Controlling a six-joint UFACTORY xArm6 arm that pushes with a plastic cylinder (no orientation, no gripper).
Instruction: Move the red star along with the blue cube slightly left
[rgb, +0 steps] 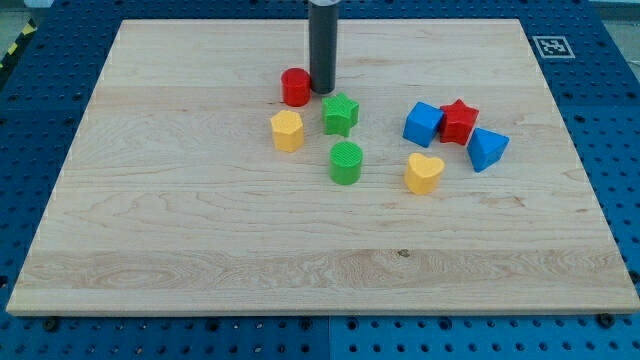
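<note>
1. The red star is found on the view's right side of the tabletop. The blue cube is pressed against the star's left side, so the two are touching.

2. My tip is seen far from them, near the view's top. It sits just beside the red round block, on that block's right, with the green star just below it.

3. No claw is carried on this arm. Only a straight dark rod is there, so nothing can be opened, closed or gripped. Blocks can only be pushed.

4. For a good push, the tip should be brought around to the view's right of the red star. A path above the blocks looks best, so nothing is bumped on the way.

5. The blue triangle block is touching or nearly touching the star's lower right side. The tip should probably be set down above that block, against the star's right edge.

6. The push should be slow, short and straight toward the view's left. The cube would then be pushed along by the star.

7. Only a small move is asked for. The yellow heart sits just below the cube and should be left alone.

8. The yellow block and the green round block are well out of the way.

9. The tabletop is made of pale, flat wood. A small black and white marker is seen at its top right corner.

10. A blue base with rows of holes is seen under the tabletop.
</note>
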